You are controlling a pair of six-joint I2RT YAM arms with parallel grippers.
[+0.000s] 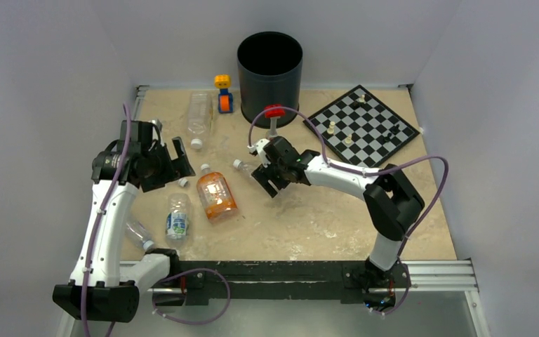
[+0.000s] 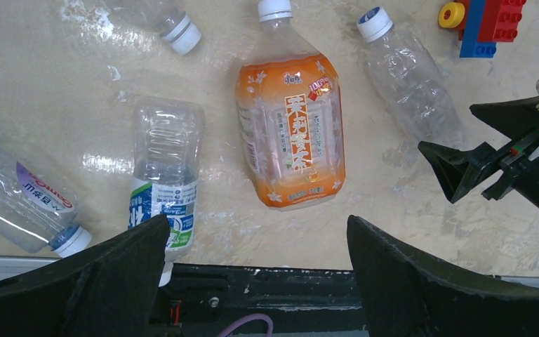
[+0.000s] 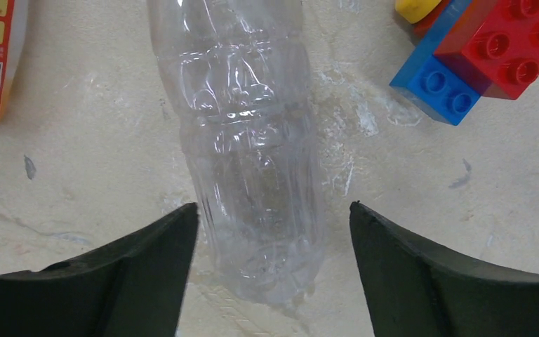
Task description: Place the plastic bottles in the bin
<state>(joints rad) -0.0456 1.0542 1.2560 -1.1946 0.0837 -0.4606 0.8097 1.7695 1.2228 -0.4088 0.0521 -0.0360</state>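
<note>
The black bin (image 1: 269, 67) stands at the back centre. An orange-labelled bottle (image 1: 215, 195) lies mid-table and shows in the left wrist view (image 2: 291, 133). Beside it lies a green/blue-labelled bottle (image 1: 177, 219) (image 2: 165, 175). A clear bottle (image 1: 198, 116) lies at the back left, and another (image 1: 139, 234) lies by the left arm. My right gripper (image 1: 258, 172) (image 3: 272, 209) is open and low over the table, with the base of a small clear bottle (image 1: 244, 167) (image 3: 253, 147) between its fingers, untouched. My left gripper (image 1: 182, 163) (image 2: 256, 225) is open and empty above the table, left of the orange bottle.
A chessboard (image 1: 361, 126) with pieces lies at the back right. A toy-brick figure (image 1: 223, 93) stands left of the bin. Another red-topped one (image 1: 274, 114) stands just behind my right gripper, its bricks (image 3: 484, 56) close to the clear bottle. The walls enclose the table.
</note>
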